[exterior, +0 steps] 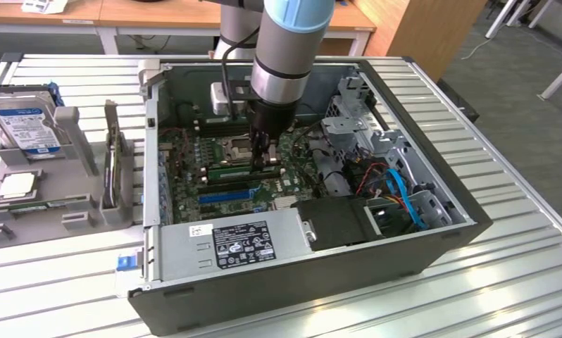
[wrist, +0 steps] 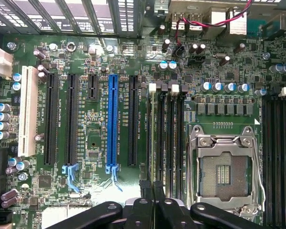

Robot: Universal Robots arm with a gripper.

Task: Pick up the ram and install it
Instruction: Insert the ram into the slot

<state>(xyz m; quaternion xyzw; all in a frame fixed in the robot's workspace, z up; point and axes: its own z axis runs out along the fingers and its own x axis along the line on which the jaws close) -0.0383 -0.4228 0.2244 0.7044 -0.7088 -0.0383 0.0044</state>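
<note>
My gripper [exterior: 265, 163] reaches down into the open computer case [exterior: 450, 232], over the memory slots [wrist: 174, 138] beside the CPU socket [wrist: 224, 171]. The ram [exterior: 234, 171], a narrow green stick, lies along one of these slots right under the fingertips. In the wrist view the black fingers [wrist: 143, 210] meet over the outermost slot, and the ram [wrist: 153, 143] shows edge-on as a thin line running away from them to the left one of two white latches. The gripper is shut on the ram's edge. Whether the stick is fully seated in the slot I cannot tell.
A blue expansion slot [wrist: 113, 124] and black slots lie beside the memory slots. The power supply [exterior: 234, 243] fills the case's near corner, and cables [exterior: 394, 186] and drive cages crowd the exterior view's right. Outside, a grey stand [exterior: 75, 141] holds a hard drive [exterior: 22, 127] and an upright card [exterior: 112, 162].
</note>
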